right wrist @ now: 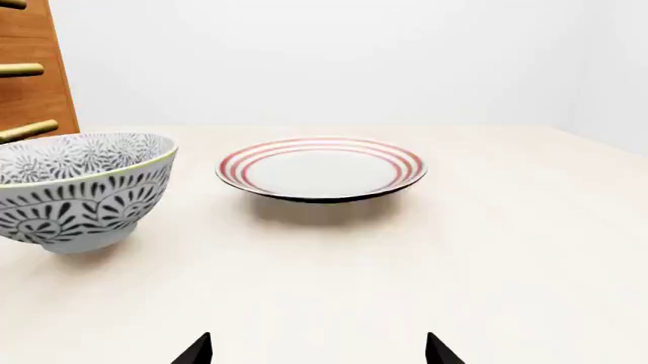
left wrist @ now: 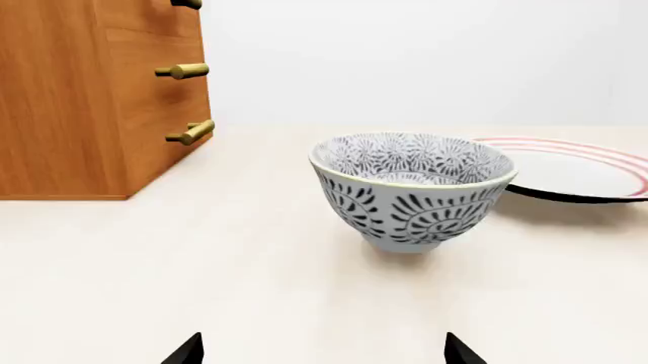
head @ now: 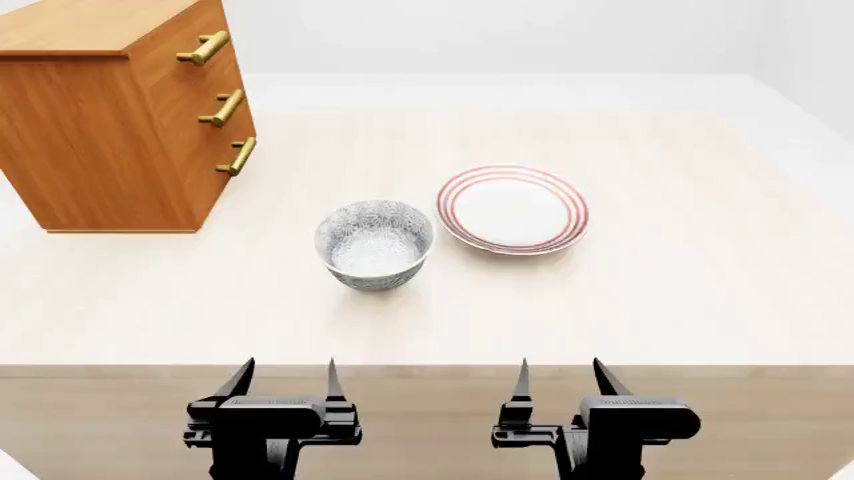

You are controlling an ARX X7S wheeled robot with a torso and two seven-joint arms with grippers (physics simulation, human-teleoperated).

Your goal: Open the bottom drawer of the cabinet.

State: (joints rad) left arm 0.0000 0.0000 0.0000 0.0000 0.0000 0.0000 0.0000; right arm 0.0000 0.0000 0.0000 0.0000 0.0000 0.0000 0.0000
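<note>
Both grippers, left (head: 286,385) and right (head: 558,385), are waiting with fingers released, well short of the bottom drawer (head: 230,168), not yet reaching.

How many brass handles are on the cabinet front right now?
3, stacked on the cabinet front: top handle, middle handle, and the bottom drawer's handle lowest. None look hidden.

One cabinet (head: 114,120) with three drawers, one bowl (head: 375,244), one plate (head: 514,209).
</note>
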